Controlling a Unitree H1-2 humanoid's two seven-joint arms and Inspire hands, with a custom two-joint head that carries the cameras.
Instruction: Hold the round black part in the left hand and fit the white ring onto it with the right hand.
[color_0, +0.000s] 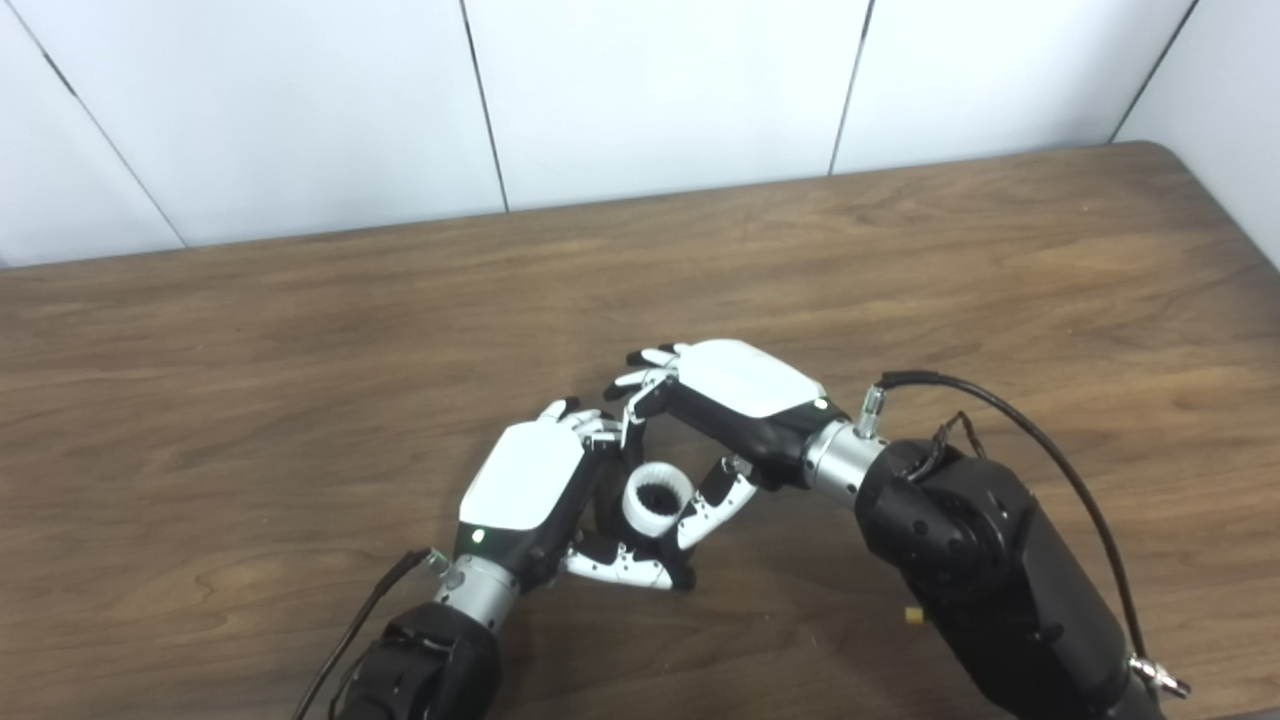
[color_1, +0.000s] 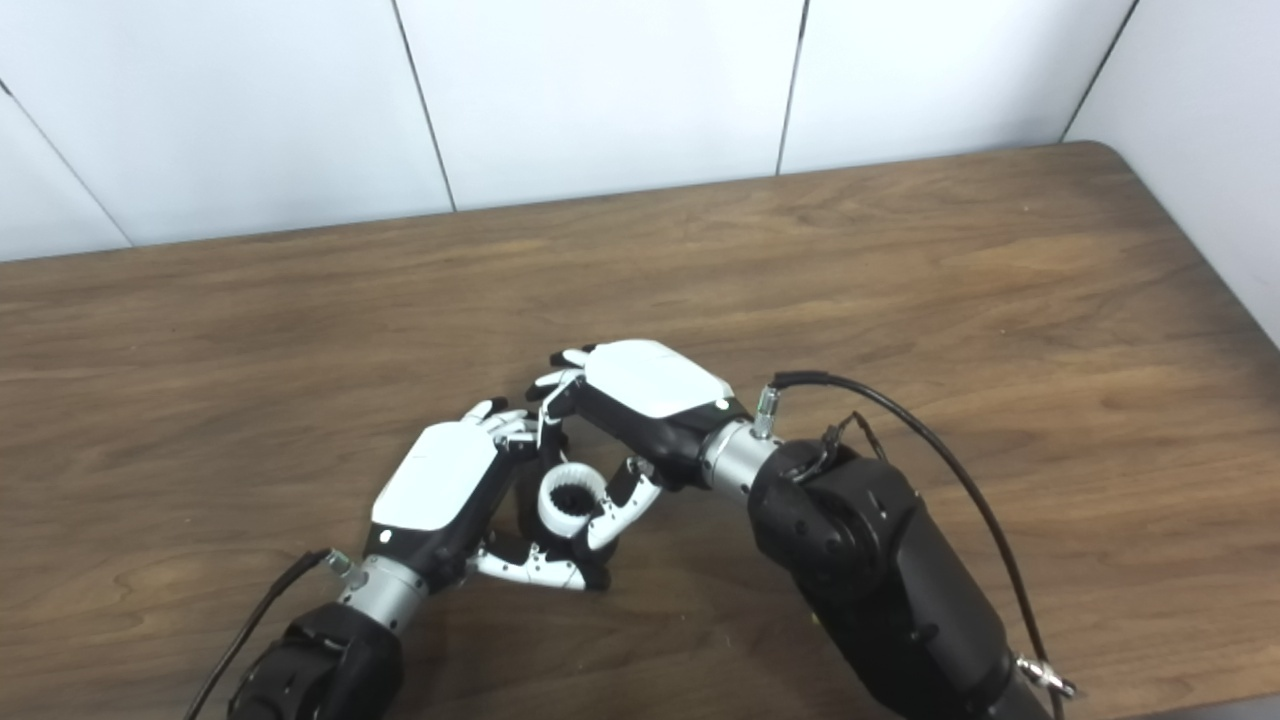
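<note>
Low over the front middle of the wooden table (color_0: 900, 260), my two hands meet. The white ring (color_0: 640, 510) stands between them, its opening facing up toward me. A dark toothed surface inside it is the round black part (color_0: 660, 497); the rest of that part is hidden by the ring and my fingers. My left hand (color_0: 525, 485) curls around it from the left, thumb underneath. From the right, my right hand (color_0: 740, 385) grips the ring, thumb on the near right rim and fingers over the far side.
White wall panels (color_0: 650, 90) rise behind the table's far edge. The table's rounded far right corner (color_0: 1160, 150) is in view. A black cable (color_0: 1050, 450) loops over my right forearm, and another trails from my left wrist.
</note>
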